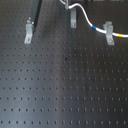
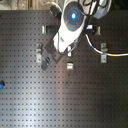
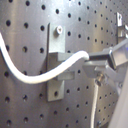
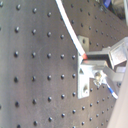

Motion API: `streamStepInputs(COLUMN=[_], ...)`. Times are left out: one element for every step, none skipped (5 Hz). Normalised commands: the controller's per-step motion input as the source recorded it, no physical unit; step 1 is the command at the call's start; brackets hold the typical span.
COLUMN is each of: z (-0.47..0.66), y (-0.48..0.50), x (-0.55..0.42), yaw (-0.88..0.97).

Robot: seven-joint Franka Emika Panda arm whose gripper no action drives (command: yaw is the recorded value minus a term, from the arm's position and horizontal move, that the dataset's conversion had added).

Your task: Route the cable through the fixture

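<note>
One end effector (image 3: 92, 62) clamped on cable (image 3: 40, 76), which crosses middle clip (image 3: 59, 62); cable's long axis trails from there toward the already-threaded end clip (image 1: 108, 33).

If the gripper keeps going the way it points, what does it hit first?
Likely the metal clip straight ahead of the gripper, which holds the cable across it; behind it is the board. Depth is unclear.
</note>
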Motion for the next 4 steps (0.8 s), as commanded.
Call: streamStepInputs(z=[0.11, 0.07, 0.0, 0.04], y=[-0.13, -0.244, 0.0, 0.056], x=[-0.145, -0.343, 0.0, 0.074], yaw=[0.78, 0.4, 0.03, 0.51])
